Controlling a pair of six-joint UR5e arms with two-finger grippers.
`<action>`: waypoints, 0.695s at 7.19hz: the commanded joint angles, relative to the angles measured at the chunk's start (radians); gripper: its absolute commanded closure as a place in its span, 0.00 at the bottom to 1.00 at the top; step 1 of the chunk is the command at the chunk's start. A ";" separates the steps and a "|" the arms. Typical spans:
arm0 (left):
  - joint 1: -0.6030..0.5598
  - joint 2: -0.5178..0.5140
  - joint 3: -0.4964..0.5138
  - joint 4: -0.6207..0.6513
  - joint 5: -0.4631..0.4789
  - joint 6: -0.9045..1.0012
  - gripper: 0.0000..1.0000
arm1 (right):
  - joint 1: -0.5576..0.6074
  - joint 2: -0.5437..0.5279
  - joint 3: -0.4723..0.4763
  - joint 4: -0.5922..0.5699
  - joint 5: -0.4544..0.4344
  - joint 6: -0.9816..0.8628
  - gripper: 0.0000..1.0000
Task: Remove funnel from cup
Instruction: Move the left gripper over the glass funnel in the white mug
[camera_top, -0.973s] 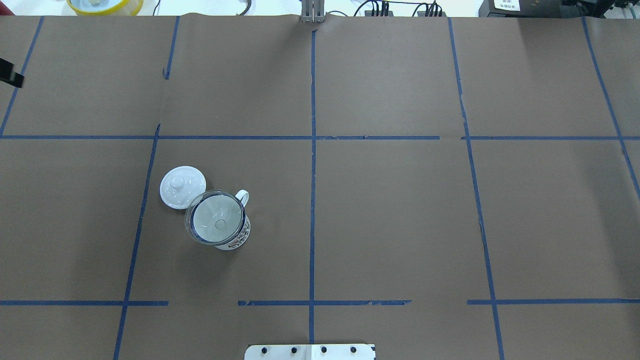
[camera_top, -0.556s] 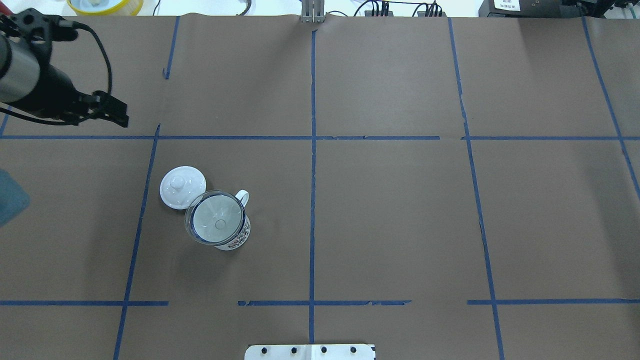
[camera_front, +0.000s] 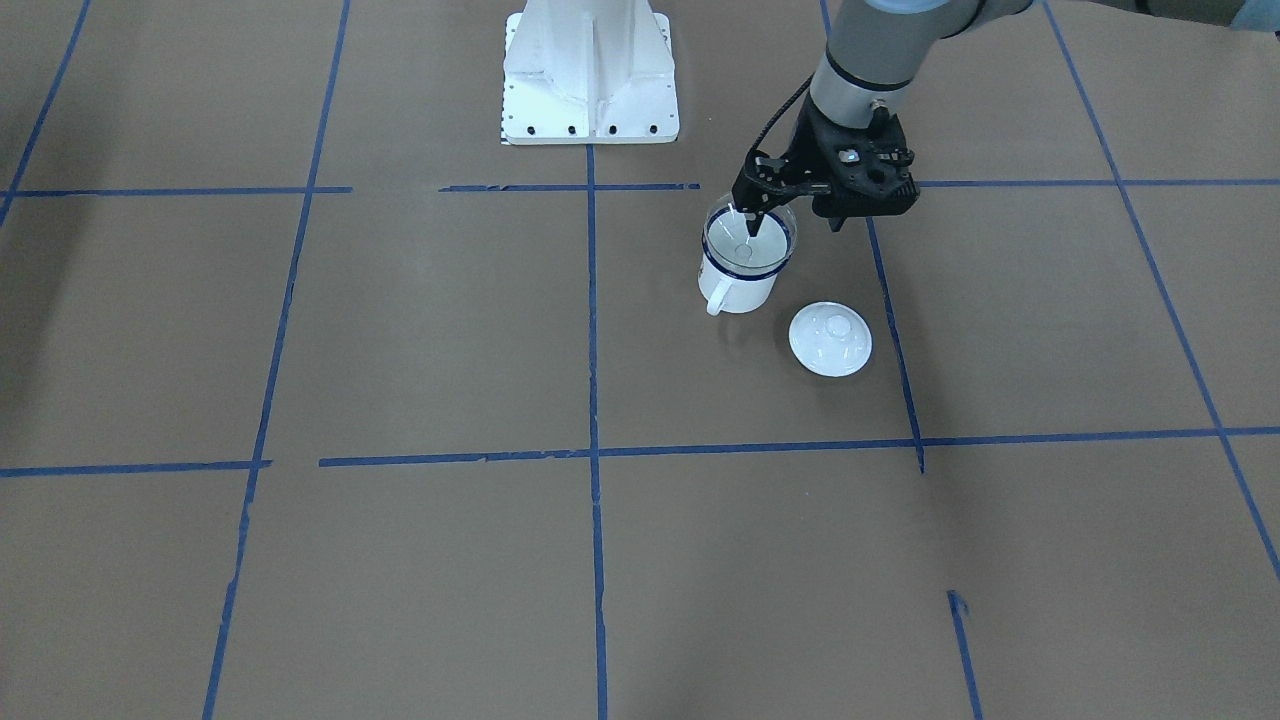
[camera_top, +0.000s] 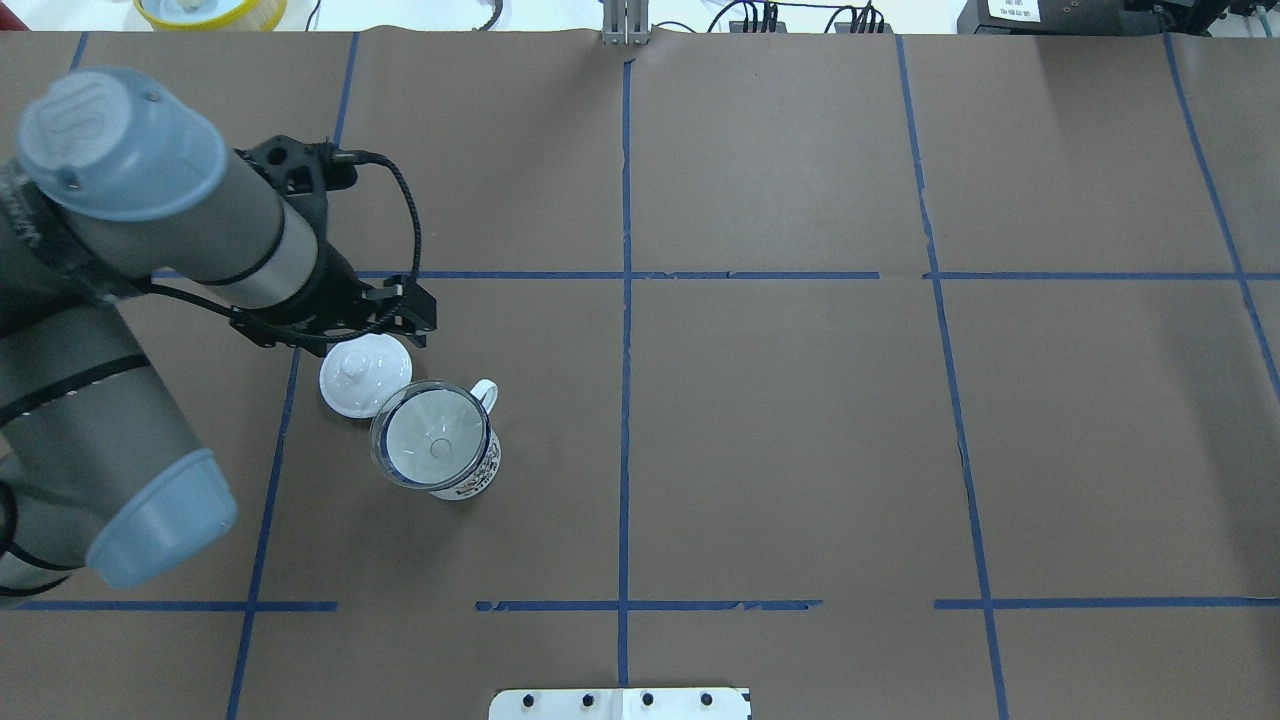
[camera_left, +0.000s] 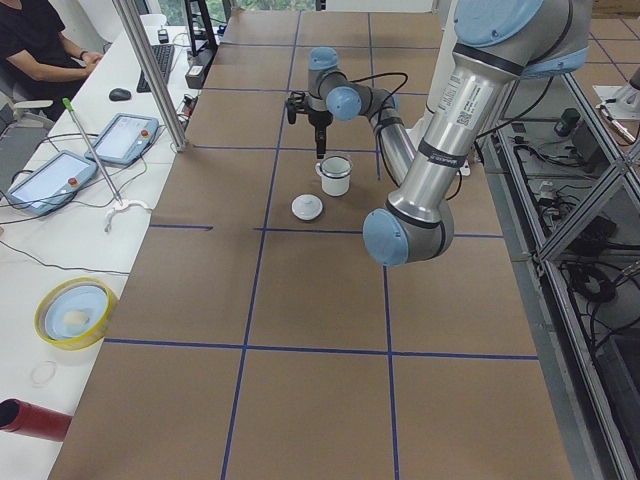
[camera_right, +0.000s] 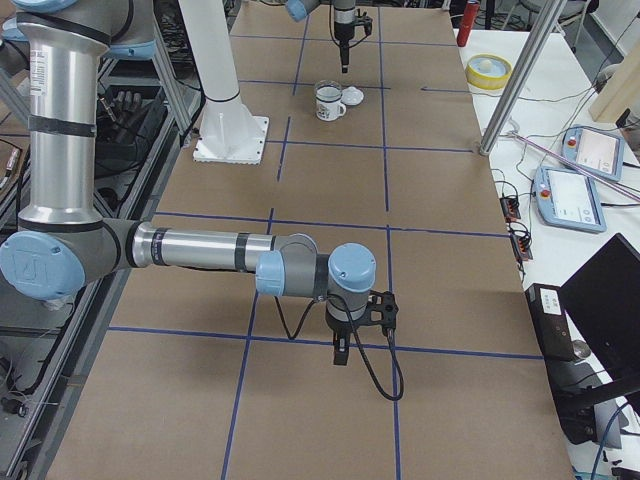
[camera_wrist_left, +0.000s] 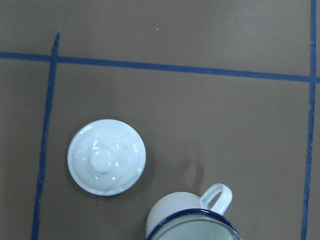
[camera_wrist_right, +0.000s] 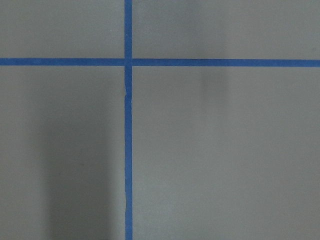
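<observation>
Two grippers were mine, and neither was touching anything. My left gripper (camera_top: 418, 318) hung above the brown paper-covered table (camera_top: 800, 420), near the far side of the white enamel mug with the thin dark blue rim (camera_top: 478, 478). Its black fingers (camera_front: 751, 225) pointed downward and were spread wide apart with nothing between them. From across the table the fingertips showed in front of the mug's far rim, but from overhead they sat beyond the mug. They were above the mug, though I could not tell exactly how high.

The small clear plastic funnel (camera_top: 430, 448) sat in the mug's mouth. Its wide round rim rested on the blue rim and its short spout pointed down inside. The mug stood upright in the left half of the table, its white loop handle (camera_wrist_left: 216, 196) turned away from me and a little to my right.

The flat white round lid with a knob (camera_top: 355, 378) lay knob up just beside the mug, on its far left side, with a narrow strip of paper between them.

My right gripper (camera_right: 340, 352) hung over a crossing of blue tape lines (camera_wrist_right: 128, 62), well apart from the mug, and I could not tell whether its fingers were spread or together.
</observation>
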 joint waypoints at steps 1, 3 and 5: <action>0.080 -0.033 0.055 0.003 0.021 -0.094 0.11 | 0.000 0.000 0.000 0.000 0.000 0.000 0.00; 0.110 -0.033 0.120 -0.082 0.040 -0.125 0.24 | 0.000 0.000 0.000 0.000 0.000 0.000 0.00; 0.113 -0.033 0.132 -0.103 0.040 -0.127 0.49 | 0.000 0.000 0.000 0.000 0.000 0.000 0.00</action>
